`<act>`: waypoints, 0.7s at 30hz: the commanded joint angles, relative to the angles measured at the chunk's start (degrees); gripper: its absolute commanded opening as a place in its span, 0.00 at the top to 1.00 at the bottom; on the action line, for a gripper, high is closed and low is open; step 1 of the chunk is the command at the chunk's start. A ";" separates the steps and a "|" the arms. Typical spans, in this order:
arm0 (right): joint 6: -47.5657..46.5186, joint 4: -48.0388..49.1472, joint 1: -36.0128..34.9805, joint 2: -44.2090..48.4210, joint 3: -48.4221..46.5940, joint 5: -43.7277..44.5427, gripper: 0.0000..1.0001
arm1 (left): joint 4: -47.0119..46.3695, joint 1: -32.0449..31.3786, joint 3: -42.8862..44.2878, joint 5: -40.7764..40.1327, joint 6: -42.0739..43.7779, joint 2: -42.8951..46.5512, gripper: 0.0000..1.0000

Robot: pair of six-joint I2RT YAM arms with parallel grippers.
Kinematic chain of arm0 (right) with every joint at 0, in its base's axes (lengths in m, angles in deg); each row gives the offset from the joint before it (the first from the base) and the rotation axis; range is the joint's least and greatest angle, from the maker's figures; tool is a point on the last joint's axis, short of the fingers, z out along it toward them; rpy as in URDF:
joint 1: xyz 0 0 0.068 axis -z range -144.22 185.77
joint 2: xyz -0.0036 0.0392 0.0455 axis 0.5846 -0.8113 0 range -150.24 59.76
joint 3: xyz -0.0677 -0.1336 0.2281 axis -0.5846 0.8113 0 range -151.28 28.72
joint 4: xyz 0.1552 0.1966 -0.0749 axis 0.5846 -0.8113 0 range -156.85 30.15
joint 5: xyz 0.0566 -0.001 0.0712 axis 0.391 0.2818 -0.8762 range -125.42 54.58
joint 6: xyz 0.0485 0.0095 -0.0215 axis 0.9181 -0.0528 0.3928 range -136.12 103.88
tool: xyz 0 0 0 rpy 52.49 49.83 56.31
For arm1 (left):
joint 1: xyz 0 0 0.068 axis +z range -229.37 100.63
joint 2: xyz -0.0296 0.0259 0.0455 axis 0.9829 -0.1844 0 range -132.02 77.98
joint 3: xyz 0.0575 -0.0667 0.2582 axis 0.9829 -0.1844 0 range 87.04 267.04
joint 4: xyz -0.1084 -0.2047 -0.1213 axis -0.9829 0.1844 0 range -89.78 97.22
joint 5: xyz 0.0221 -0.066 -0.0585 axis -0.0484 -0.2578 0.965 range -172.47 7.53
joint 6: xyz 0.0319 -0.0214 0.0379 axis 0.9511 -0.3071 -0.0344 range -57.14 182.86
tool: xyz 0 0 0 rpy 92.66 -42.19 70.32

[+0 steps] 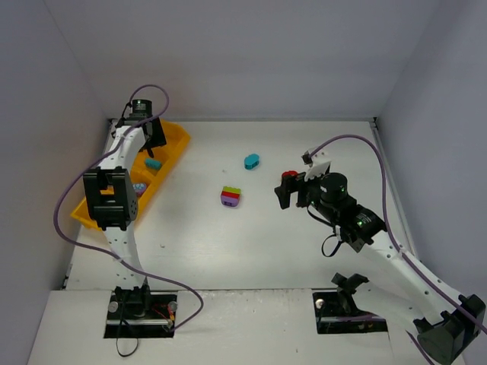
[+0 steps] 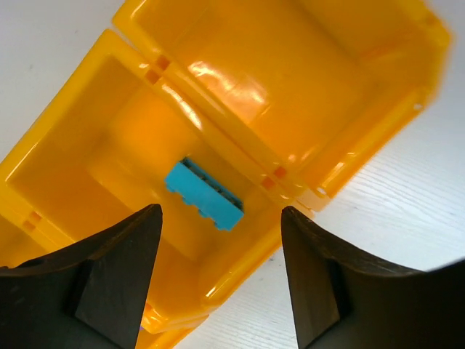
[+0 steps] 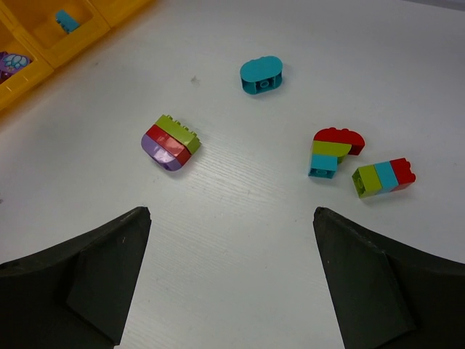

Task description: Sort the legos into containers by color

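Above the tray point(image 1: 179, 138), the left gripper point(image 2: 219, 218) hangs spread over a teal brick point(image 2: 204, 194) lying in one compartment point(image 2: 127, 134). Right of the tray, the right gripper point(image 3: 231, 214) stands spread, empty, facing multicoloured stacks point(image 3: 171, 142).

long orange-yellow plastic tray point(image 2: 305, 80): glossy, smooth, hard highlights on the walls. teal rectangular studded plastic brick point(image 2: 203, 195): duller, satin. teal oval plastic brick point(image 3: 261, 75) and lime-red-purple plastic stack point(image 3: 171, 142): smooth, slight sheen. white table top point(image 3: 240, 276): matt, fine wood-grain texture. left gripper point(image 2: 220, 213) fingers point(image 2: 109, 283): matt black, looks like plastic.
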 commanded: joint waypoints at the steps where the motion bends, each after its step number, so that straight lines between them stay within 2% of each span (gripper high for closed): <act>1: 0.19 4.60 0.34 0.57 -0.60 1.92 0.09 | -5.78 -1.26 -1.12 6.68 3.58 7.26 0.40; 7: -0.07 4.51 0.34 0.66 -1.04 1.83 0.09 | -10.29 -10.47 -0.36 17.23 13.15 7.36 0.40; 11: -0.77 3.73 0.34 0.75 -1.83 1.92 0.09 | -8.27 -16.11 4.55 25.23 19.49 1.92 0.40; 21: -2.62 1.09 0.25 1.19 -3.50 2.27 0.09 | -8.09 -25.07 14.49 26.65 20.82 -8.11 0.39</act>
